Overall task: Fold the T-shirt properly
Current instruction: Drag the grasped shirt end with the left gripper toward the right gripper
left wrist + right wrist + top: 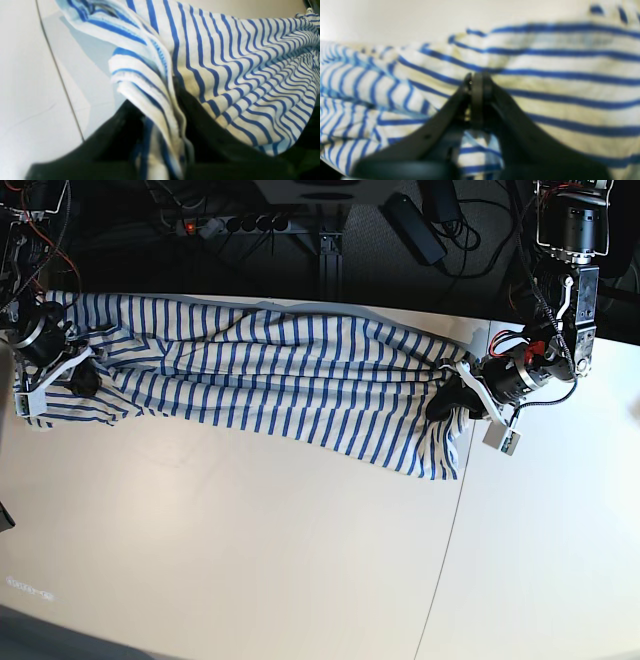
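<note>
The T-shirt (270, 375), cream-white with thin blue stripes, is stretched in a long rumpled band across the far part of the white table (220, 550). At its right end in the base view, my left gripper (448, 398) is shut on a bunched fold. The left wrist view shows that fold of the T-shirt (237, 65) pinched between the black fingers (200, 117). At the band's left end my right gripper (78, 376) sits on the cloth. In the right wrist view the right gripper (476, 80) has its tips pressed together, with the striped T-shirt (557, 87) around and between the fingers.
A seam (447, 530) runs front to back through the table, right of centre, and also shows in the left wrist view as a seam (57, 70). Behind the far edge are a power strip (240, 223), cables and a dark adapter (418, 225).
</note>
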Robot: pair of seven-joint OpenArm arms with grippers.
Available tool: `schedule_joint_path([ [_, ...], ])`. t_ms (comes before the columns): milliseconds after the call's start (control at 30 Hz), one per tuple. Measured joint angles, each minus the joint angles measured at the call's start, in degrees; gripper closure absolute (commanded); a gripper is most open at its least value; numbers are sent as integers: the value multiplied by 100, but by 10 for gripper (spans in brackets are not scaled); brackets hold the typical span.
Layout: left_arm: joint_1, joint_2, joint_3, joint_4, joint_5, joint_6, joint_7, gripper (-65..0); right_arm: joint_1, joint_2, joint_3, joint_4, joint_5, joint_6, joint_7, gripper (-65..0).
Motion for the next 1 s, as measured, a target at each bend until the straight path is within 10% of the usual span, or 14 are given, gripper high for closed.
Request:
schedule_joint_path([
  [67, 0, 0, 0, 0, 2, 0, 0, 0, 0, -2, 0, 57, 46, 2, -2, -268],
  [267, -149, 0, 9, -9, 203, 0, 68, 0, -2, 0, 4, 378, 214, 0, -20, -285],
  [433, -385, 0, 15, -39, 363, -2, 201, 0, -2, 0, 15, 708, 214, 0, -24, 0],
  [1000, -1287, -765, -498, -48, 713, 0, 282, 0, -2, 0, 133, 785, 11, 2, -22, 0],
])
